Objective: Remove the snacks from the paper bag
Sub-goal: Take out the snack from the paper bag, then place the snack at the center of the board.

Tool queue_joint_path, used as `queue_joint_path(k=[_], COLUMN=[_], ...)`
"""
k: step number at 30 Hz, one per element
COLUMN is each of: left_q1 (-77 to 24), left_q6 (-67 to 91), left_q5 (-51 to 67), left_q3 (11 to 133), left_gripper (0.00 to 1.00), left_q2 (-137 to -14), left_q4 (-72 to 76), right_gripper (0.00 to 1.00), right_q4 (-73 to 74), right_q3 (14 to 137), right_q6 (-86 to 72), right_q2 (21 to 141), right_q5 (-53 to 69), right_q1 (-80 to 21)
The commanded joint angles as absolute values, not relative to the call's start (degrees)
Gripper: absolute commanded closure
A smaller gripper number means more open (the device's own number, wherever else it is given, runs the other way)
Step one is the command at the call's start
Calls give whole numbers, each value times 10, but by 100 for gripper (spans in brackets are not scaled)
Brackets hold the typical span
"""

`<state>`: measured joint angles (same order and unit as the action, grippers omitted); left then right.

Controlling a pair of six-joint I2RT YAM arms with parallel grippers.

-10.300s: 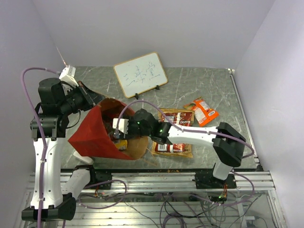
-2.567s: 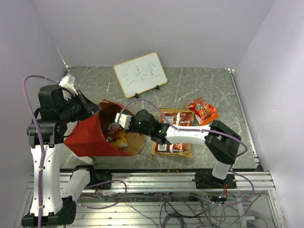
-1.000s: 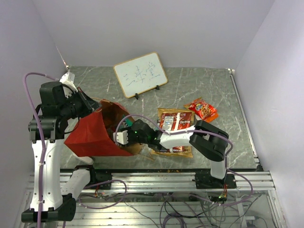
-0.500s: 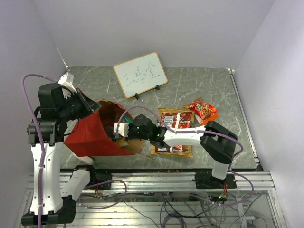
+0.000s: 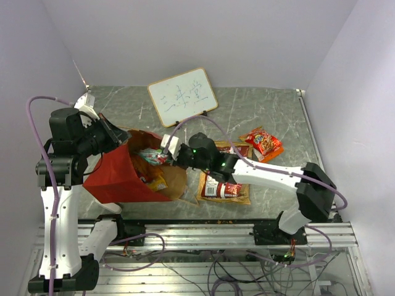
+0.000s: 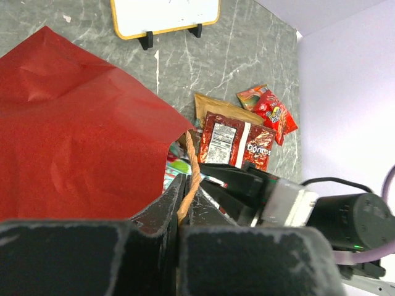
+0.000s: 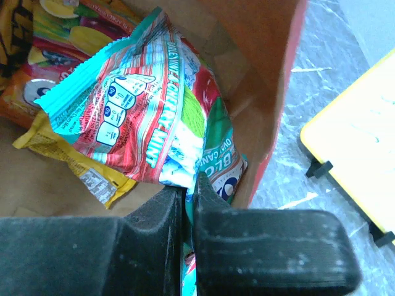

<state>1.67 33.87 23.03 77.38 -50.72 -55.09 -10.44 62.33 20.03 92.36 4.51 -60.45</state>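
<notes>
The red paper bag (image 5: 114,177) lies tilted on the table's left side, its mouth facing right. My left gripper (image 6: 185,183) is shut on the bag's rope handle (image 6: 192,157) and holds the mouth up. At the mouth, my right gripper (image 7: 189,185) is shut on a teal and red snack packet (image 7: 139,114), which hangs over the brown inside (image 7: 247,49). In the overhead view this packet (image 5: 151,156) is just at the bag's opening. Orange and yellow packets (image 7: 37,68) lie deeper in the bag.
Two red Doritos packets (image 5: 223,186) on a brown sheet lie right of the bag. Farther right is an orange-red packet (image 5: 263,142). A white framed board (image 5: 183,95) stands at the back. The right arm (image 5: 265,176) reaches across the table's middle.
My right gripper closed on the teal and red packet deep in the bag, then drew back and up to the mouth with it. The left gripper kept its hold on the handle.
</notes>
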Motion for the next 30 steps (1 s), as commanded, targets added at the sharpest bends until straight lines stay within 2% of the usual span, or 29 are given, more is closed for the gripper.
queue_joint_path(k=[1,6,12,14,16,19,25,30], left_q1=[16,16,16,16,16,16,16,16], left_q6=[346,352,351,349,349,351,344,326], left_q5=[220,218,212,212,211,212,214,217], left_q3=[771,759,757,758,759,759,767,786], left_gripper=[93,93,93,93,93,93,93,93], left_q2=[-505,-508,-519,-523,-527,-529,-534,-547], left_q4=[-519,-506,-497,-492,-488,-483,-485,-501], right_gripper=[100,100,100,100,100,100,100,100], right_q4=[-68,-23,42,57,84,153,239,226], right_q3=[626,619,624,630,651,694,719,695], right_q6=[152,137,128,113,80,37,13,56], right_q2=[846,768,677,658,657,678,725,758], right_q5=[59,99,73,15,-94,-201,-288,-381], right_q1=[-589,-586,-580,-578,-571,-522,-342,-271])
